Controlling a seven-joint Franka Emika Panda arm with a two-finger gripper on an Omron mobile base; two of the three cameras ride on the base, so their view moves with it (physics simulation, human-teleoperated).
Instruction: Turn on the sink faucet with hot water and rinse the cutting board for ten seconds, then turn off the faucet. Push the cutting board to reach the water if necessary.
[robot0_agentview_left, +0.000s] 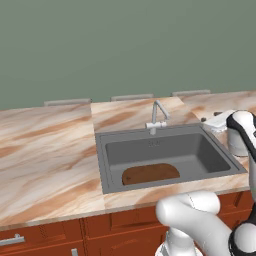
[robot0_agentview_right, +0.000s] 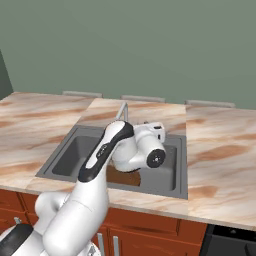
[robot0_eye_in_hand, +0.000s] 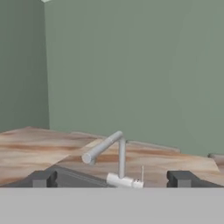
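The sink faucet (robot0_agentview_left: 158, 116) stands behind the dark-grey sink (robot0_agentview_left: 101, 165), with its thin spout angled out over the basin. I see no water running from it. The cutting board (robot0_agentview_left: 150, 173) lies flat on the basin floor at the front. My gripper (robot0_agentview_left: 207, 120) hovers over the sink's back right corner, to the right of the faucet and apart from it. In the hand view the faucet (robot0_eye_in_hand: 120, 159) is straight ahead, and the two dark fingertips (robot0_eye_in_hand: 43, 178) stand wide apart with nothing between them. From the right base my arm hides most of the cutting board (robot0_agentview_right: 122, 176) and the sink (robot0_agentview_right: 182, 172).
Marbled tan counter (robot0_agentview_left: 45, 155) spreads to both sides of the sink, with a green wall behind. Red-brown cabinet fronts (robot0_agentview_left: 115, 225) run below the counter edge. A dark appliance (robot0_agentview_right: 230, 242) sits low at the right.
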